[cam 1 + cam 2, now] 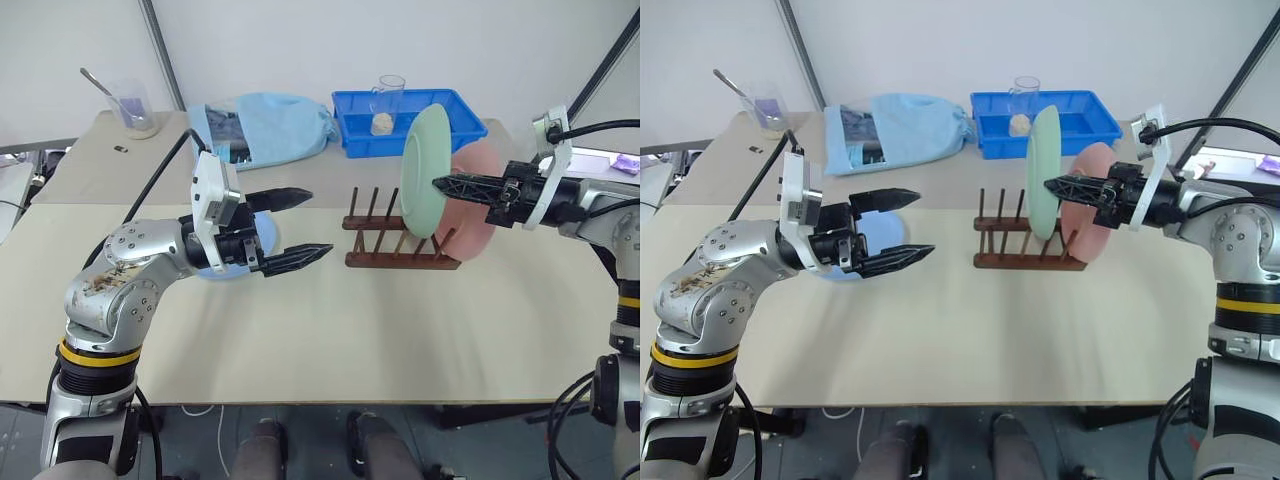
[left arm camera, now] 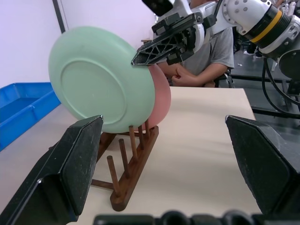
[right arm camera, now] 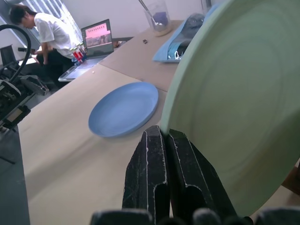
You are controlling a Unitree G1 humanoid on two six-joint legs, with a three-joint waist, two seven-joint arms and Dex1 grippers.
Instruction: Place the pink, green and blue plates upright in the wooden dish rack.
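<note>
Two plates are already at the wooden dish rack (image 1: 400,243): the pink plate (image 1: 478,200) is standing upright in it, and the right gripper (image 1: 1052,186) is pinching the green plate (image 1: 426,180) by its rim, reaching in level from the side. These look light, stiff and a bit slick, so edge grips make sense. The blue plate (image 3: 124,108) is lying flat behind the wide-open left gripper (image 1: 300,227).
</note>
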